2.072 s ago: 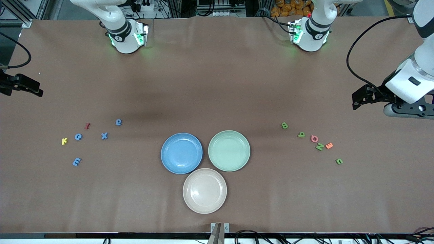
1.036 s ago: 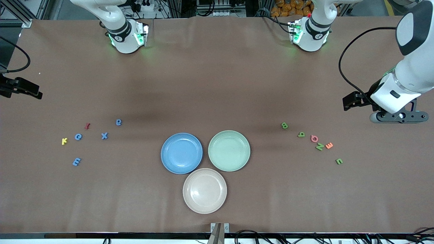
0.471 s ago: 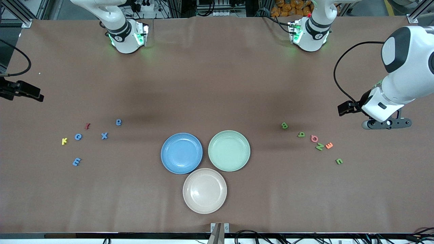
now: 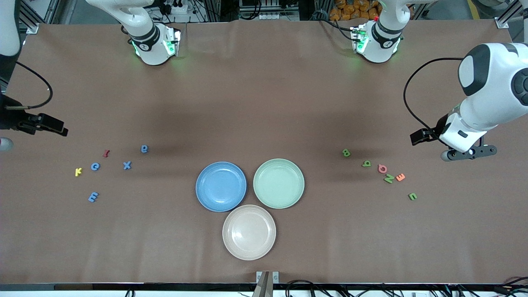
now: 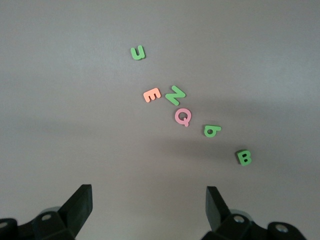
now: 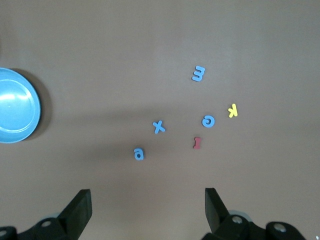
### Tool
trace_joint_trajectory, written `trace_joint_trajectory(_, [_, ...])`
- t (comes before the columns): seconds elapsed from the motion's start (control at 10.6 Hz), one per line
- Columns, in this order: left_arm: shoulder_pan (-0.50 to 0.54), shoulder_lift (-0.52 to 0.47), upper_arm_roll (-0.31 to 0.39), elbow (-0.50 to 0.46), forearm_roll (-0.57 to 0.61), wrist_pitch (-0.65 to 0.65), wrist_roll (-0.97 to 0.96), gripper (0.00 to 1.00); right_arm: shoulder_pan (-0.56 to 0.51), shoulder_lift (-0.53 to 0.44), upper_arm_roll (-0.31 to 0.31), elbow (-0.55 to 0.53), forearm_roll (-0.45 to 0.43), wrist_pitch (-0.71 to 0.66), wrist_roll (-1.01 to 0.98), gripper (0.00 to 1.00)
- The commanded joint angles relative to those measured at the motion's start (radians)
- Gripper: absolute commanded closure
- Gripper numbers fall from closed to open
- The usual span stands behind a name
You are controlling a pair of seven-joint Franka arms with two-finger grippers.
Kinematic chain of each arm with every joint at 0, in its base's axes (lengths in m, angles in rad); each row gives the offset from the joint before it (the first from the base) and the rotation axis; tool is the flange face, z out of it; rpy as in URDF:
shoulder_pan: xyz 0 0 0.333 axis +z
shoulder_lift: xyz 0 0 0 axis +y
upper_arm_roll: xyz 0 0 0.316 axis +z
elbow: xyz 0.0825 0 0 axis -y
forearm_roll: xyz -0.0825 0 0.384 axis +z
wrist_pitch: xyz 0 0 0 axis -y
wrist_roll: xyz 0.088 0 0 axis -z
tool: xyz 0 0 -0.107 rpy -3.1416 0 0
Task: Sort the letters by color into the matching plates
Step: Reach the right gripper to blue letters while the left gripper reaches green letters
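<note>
Front view: both tools wide apart, empty. Left tool (image 4: 468, 153) hangs over the tabletop near green letters (image 4: 388, 178); blue letters (image 4: 127, 165) sit toward the right tool (image 4: 6, 144). I'd drop straight onto one letter, avoiding neighbours.

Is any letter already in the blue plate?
No, the blue plate is bare, and the four blue letters lie on the table toward the right arm's end.

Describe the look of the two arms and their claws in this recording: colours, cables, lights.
Both arms have glossy white shells with black joint bands. Green lights glow on two other arms by the table edge. The left arm's wrist carries a black mount and a grey bar, with a black cable looping to it. The left claw and right claw each show two dark, flat, wedge-shaped fingers. A black cable also runs to the right arm's black wrist mount.
</note>
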Motion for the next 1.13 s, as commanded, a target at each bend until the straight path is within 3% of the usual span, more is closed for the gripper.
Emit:
trace_joint_trajectory(0.0, [0.003,-0.027,-0.004,-0.106,0.001,0.116,-0.138,0.0,-0.019,-0.042,0.031,-0.164,0.015,0.164,0.015,0.0])
trace_joint_trajectory(0.75, [0.031,0.105,-0.002,-0.107,0.022,0.239,-0.239,0.0,-0.02,-0.022,0.097,-0.493,0.018,0.558,0.029,0.0])
trace_joint_trajectory(1.04, [0.026,0.179,-0.002,-0.082,0.026,0.295,-0.278,0.0,-0.019,-0.002,0.107,-0.544,0.018,0.597,0.029,0.0])
